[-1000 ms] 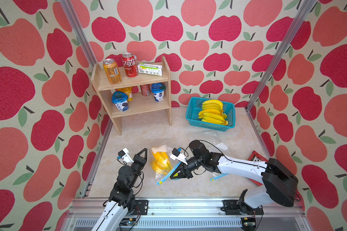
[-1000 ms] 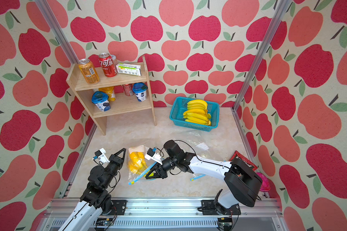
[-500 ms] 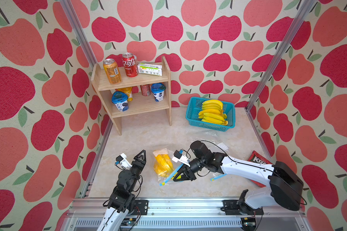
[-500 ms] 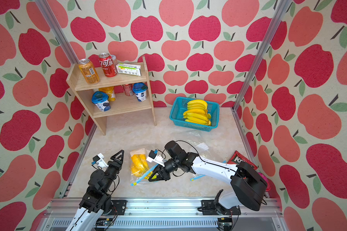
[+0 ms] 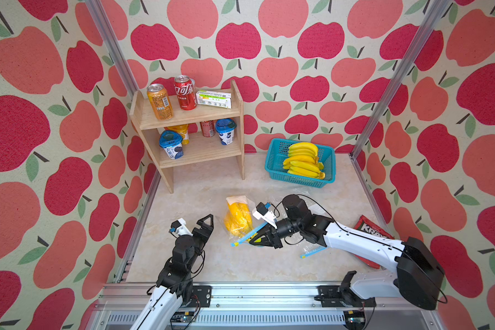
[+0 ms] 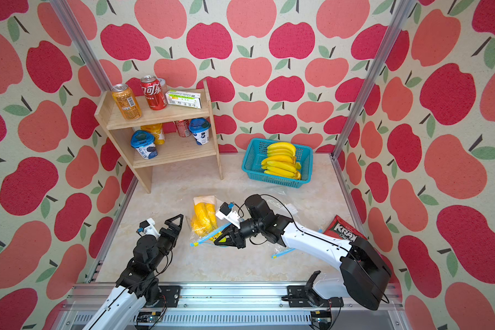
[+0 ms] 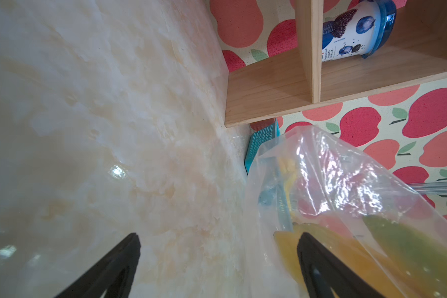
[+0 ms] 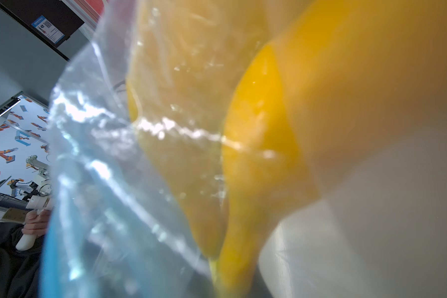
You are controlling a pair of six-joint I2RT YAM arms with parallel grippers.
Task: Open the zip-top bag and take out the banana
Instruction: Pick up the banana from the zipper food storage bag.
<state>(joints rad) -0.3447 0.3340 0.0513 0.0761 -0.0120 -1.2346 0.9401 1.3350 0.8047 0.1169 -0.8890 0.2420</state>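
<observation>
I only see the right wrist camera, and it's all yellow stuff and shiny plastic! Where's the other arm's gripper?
Observer: The left gripper is open, holding nothing, next to the zip-top bag.
Child: Is my gripper holding something?
Observer: The right gripper pinches the banana by its stem end.
Child: Are there more bananas anywhere?
Observer: Yes, a bunch lies in a teal basket at the back.
</observation>
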